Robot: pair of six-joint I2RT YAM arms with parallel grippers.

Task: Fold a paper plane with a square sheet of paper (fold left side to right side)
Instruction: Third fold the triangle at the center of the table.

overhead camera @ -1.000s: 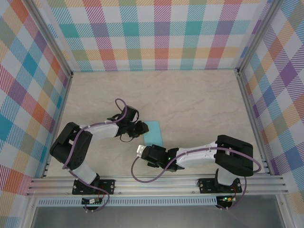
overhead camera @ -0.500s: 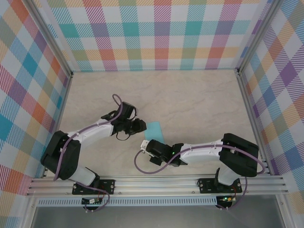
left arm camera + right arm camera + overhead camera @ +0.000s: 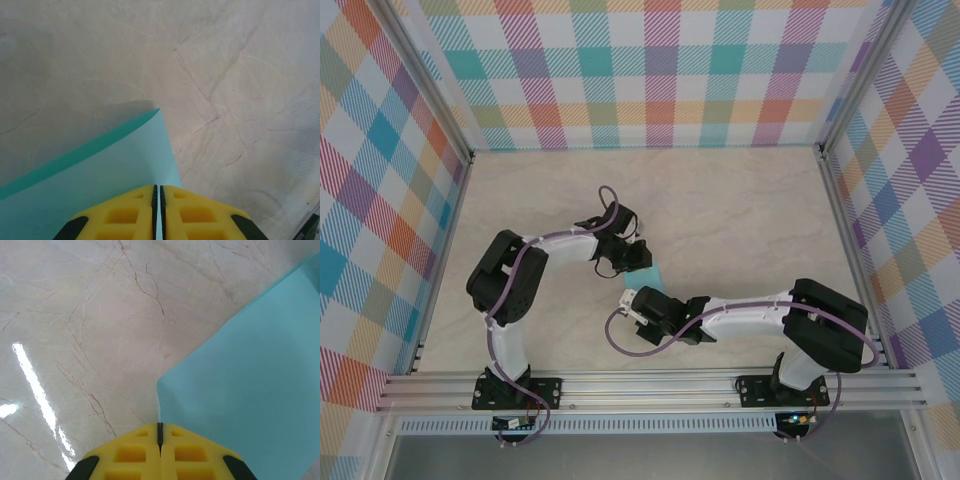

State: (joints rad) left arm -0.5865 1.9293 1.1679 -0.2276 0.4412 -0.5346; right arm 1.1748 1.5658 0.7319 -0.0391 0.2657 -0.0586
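Left gripper (image 3: 632, 258) has swung right and away from the bases in the last half second. It now sits at the far-right part of the square sheet of paper (image 3: 651, 275). Right gripper (image 3: 638, 300) has barely shifted and is at the sheet's near edge. Less teal shows than before.

Left wrist view: jaws pinched together on the sheet, which bows up ahead-left of the tips, its shadow on the table (image 3: 240, 75).

Right wrist view: jaws fully closed, tips at a sheet corner, sheet flat ahead-right. Can't tell if they pinch or press.

Bare table ahead of both jaws; plaid walls (image 3: 650, 80) well apart.
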